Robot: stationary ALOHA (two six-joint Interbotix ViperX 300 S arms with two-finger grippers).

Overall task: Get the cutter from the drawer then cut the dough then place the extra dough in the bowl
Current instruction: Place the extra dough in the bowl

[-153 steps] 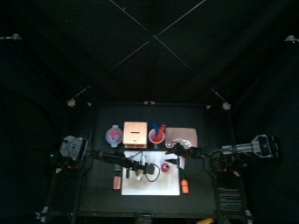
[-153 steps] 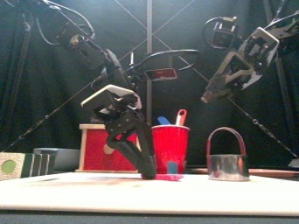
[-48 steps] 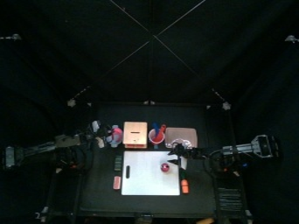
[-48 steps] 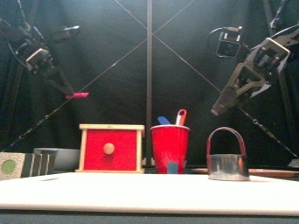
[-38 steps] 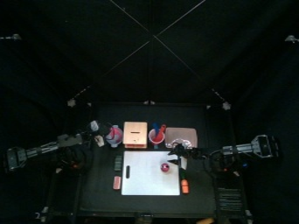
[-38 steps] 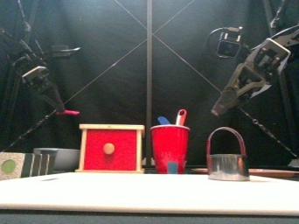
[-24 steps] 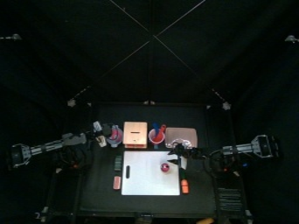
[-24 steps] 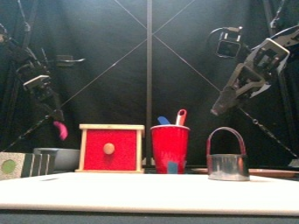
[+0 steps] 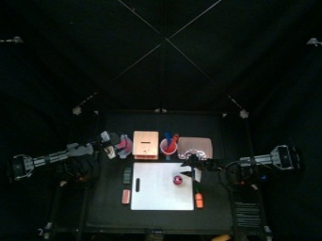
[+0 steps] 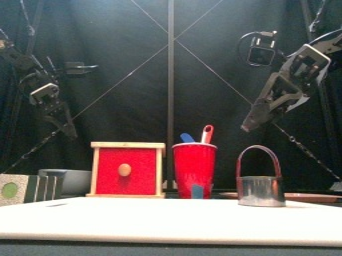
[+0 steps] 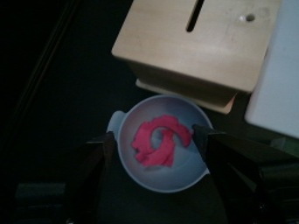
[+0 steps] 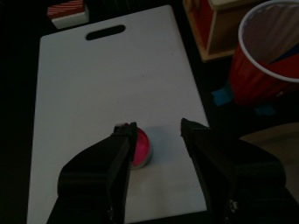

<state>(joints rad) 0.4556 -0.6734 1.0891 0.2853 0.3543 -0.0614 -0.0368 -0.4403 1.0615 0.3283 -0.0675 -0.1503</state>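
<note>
A blue-grey bowl (image 11: 128,171) holds a curled strip of pink dough (image 11: 160,145). My left gripper (image 11: 152,138) hangs open straight above it, jaws either side of the bowl and nothing between them; it is up at the left (image 10: 56,112) in the front view. A small red dough disc (image 12: 138,150) lies on the white cutting board (image 12: 93,96). My right gripper (image 12: 158,129) stands open over it, the disc beside one jaw. The metal cutter (image 10: 261,181) stands at the right. The wooden box (image 10: 128,169) has its red drawer front shut.
A red cup (image 10: 195,170) with toy knives stands between box and cutter. A pink tray (image 9: 198,146) lies at the back right. Small toys lie left of the board (image 9: 126,196) and on its right edge (image 9: 198,200). Small objects (image 10: 14,187) stand at the front left.
The left arm left the board and swung out over the bowl with the pink dough strip. The strip has dropped from its jaws into the bowl. The right arm has not moved.
</note>
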